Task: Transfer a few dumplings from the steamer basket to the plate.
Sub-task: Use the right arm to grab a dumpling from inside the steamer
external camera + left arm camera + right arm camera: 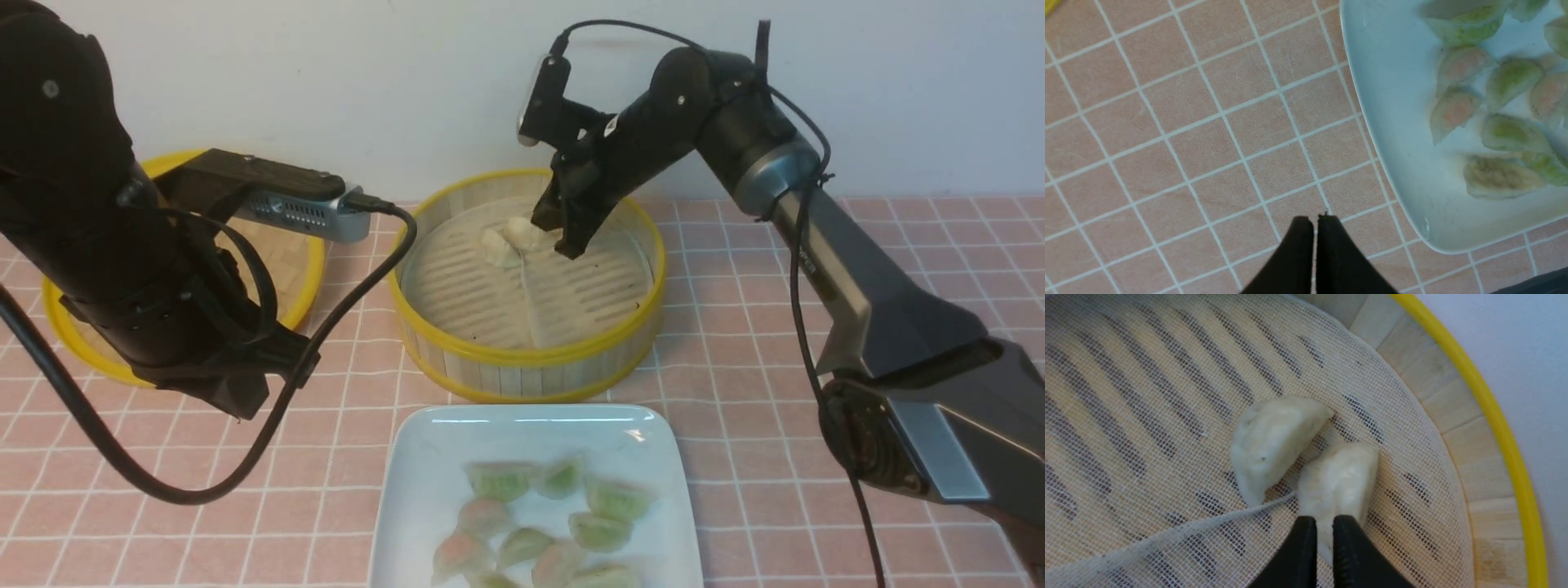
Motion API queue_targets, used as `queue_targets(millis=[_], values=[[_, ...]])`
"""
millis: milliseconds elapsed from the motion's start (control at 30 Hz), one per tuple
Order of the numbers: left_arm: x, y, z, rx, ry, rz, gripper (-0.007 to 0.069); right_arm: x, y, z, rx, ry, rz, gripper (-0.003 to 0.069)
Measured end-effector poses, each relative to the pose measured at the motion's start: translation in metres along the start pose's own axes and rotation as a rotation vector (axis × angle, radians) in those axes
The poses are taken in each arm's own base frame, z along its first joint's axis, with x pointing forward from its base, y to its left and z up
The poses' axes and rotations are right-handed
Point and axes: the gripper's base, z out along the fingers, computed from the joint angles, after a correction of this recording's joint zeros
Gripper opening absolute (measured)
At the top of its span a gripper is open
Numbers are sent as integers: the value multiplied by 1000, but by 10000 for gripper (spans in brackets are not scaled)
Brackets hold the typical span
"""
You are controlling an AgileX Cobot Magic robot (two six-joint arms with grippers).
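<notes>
My glossy white squarish plate (412,490) holds green and pink dumplings (1515,79); beyond it, two cream crescent dumplings (1278,437) lie inside the round yellow-rimmed bamboo basket (531,355), my right gripper (1325,520) slightly parted near them, my left gripper (1316,220) closed.

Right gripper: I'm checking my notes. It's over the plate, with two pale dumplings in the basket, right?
Not over the plate: the front view shows the right gripper over the basket. The two pale dumplings are in the basket, as you say.
</notes>
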Motion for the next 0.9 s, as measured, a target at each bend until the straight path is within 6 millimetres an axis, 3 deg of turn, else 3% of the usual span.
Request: queue_targets(millis=[233,367,900], values=[[0,0,0,-5,0,2,-6,13,-3,6,-7,14,-51,275],[0,1,0,-7,1,2,-6,19,-5,13,9,10,-45,350],[0,1,0,-8,1,3,-6,30,-9,23,12,-58,-10,372]])
